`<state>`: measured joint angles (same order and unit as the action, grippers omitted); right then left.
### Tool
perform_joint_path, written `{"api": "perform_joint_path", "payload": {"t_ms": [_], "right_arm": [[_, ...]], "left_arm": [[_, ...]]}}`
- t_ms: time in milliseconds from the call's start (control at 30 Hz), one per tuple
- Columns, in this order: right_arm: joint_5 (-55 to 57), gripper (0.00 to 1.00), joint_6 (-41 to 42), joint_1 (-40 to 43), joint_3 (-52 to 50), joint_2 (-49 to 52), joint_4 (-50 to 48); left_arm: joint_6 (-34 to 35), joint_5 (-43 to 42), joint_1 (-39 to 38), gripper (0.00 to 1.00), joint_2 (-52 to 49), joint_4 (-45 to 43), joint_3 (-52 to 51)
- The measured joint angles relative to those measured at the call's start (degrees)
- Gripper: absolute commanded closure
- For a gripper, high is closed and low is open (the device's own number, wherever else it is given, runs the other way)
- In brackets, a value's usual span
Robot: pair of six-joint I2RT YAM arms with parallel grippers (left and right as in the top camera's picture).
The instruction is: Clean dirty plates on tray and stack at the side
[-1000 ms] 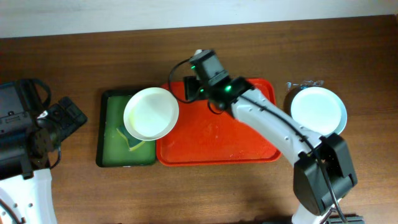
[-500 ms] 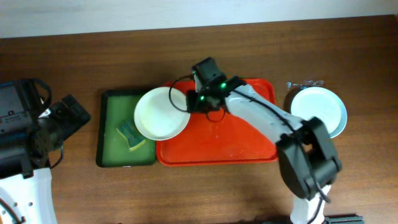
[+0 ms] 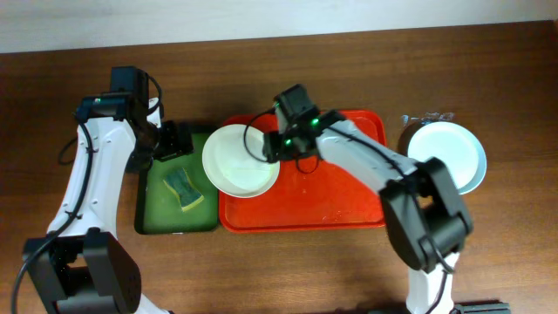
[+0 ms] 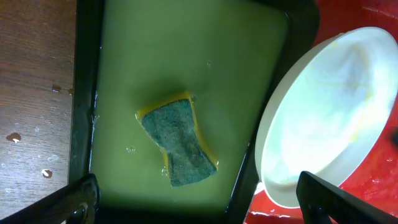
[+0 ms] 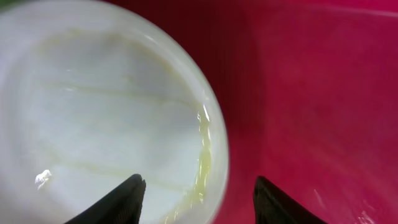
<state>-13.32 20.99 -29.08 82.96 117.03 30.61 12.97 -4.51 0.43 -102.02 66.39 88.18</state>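
Observation:
A cream-white plate (image 3: 241, 160) with a yellow smear lies across the left rim of the red tray (image 3: 349, 196), partly over the green tray. My right gripper (image 3: 275, 146) is open, its fingers either side of the plate's right rim (image 5: 214, 143). The right wrist view shows the plate (image 5: 106, 106), the red tray floor (image 5: 311, 93) and the gripper (image 5: 199, 193). My left gripper (image 3: 172, 139) is open and empty above the green tray's far end. In the left wrist view it (image 4: 199, 205) hovers over a sponge (image 4: 177, 146), with the plate (image 4: 329, 124) to the right. Two pale plates (image 3: 446, 155) are stacked at the right.
The dark green tray (image 3: 148, 218) holds yellowish water and the green-and-yellow sponge (image 3: 183, 189); its rim (image 4: 84, 93) shows in the left wrist view. A small crumpled clear scrap (image 3: 427, 118) lies behind the plate stack. Water drops dot the wooden table (image 4: 31, 124).
The cream plate has moved right, off the sponge and onto the red tray's edge. My left arm has swung in from the left to above the green tray.

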Motion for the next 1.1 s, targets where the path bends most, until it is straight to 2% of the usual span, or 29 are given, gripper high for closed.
{"api": "perform_joint_path", "payload": {"t_ms": [67, 133, 167, 200, 233, 300, 433, 467, 500, 567, 600, 633, 700, 867, 967, 1033, 1100], "right_arm": [[3.65, 0.46, 0.00, -1.90, -0.66, 1.70, -0.72], [6.47, 0.64, -0.39, -1.95, -1.60, 1.70, -3.04], [6.93, 0.70, -0.11, -1.95, -2.40, 1.77, -3.93], [7.02, 0.86, -0.15, -1.95, -2.51, 2.10, -3.91], [7.17, 0.96, -0.13, -1.92, -2.51, 2.40, -3.89], [7.93, 0.96, 0.42, -1.92, -2.51, 2.40, -3.65], [20.63, 0.96, 0.42, -1.97, -1.95, 0.55, 4.92], [22.36, 0.84, 0.46, -1.97, -2.01, 0.39, 6.43], [23.45, 0.56, 0.42, -1.86, -2.01, 0.33, 7.30], [22.75, 0.51, 0.35, 0.68, -2.64, 0.22, 11.87], [19.61, 0.54, 0.13, 2.51, -2.67, 0.22, 11.87], [15.54, 0.65, 0.09, 4.50, -2.67, 0.22, 11.91], [10.82, 0.96, 0.20, 5.64, -2.67, 0.22, 12.02], [6.10, 0.96, 0.37, 7.23, -2.62, -0.66, 14.88], [4.44, 0.96, -1.05, 18.27, -2.95, -11.56, 21.38], [2.56, 0.96, -3.78, 27.91, -2.93, -18.99, 25.83], [1.29, 0.96, -6.54, 40.33, -2.95, -21.35, 28.39]], "left_arm": [[-0.13, 0.00, 0.00, 0.01, 0.00, -0.07, 0.00], [-0.15, 0.00, 0.00, 0.01, 0.00, -0.24, 0.00], [-0.13, 0.00, 0.00, 0.01, 0.00, -0.24, 0.00], [-0.15, 0.00, 0.00, 0.01, 0.00, -0.24, 0.00], [-0.15, 0.00, 0.00, 0.01, 0.00, -0.26, 0.00], [-0.15, 0.00, 0.00, 0.01, 0.00, -0.24, 0.00], [-0.15, 0.00, 0.00, 0.01, 0.00, -0.26, 0.00], [-0.15, 0.00, 0.00, 0.01, 0.00, -0.26, 0.00], [-0.15, 0.00, 0.00, 0.01, 0.00, -0.26, 0.00], [-1.09, 0.00, 0.00, 0.01, 0.00, -1.20, 0.00], [-1.92, 0.00, -0.11, 0.01, 0.00, -1.62, 0.00], [-2.97, 0.00, -0.44, 0.01, 0.00, -2.29, 0.00], [-4.28, 0.02, -1.92, 0.01, -0.61, -2.80, 0.00], [-5.31, 0.00, -3.48, 0.01, -2.47, -3.04, 0.00], [-5.35, 0.00, -3.48, 0.01, -2.47, -3.06, 0.00], [-5.49, 0.00, -3.48, 0.01, -2.49, -3.06, 0.00], [-5.51, 0.02, -3.48, 0.01, -2.49, -3.13, 0.00]]}}
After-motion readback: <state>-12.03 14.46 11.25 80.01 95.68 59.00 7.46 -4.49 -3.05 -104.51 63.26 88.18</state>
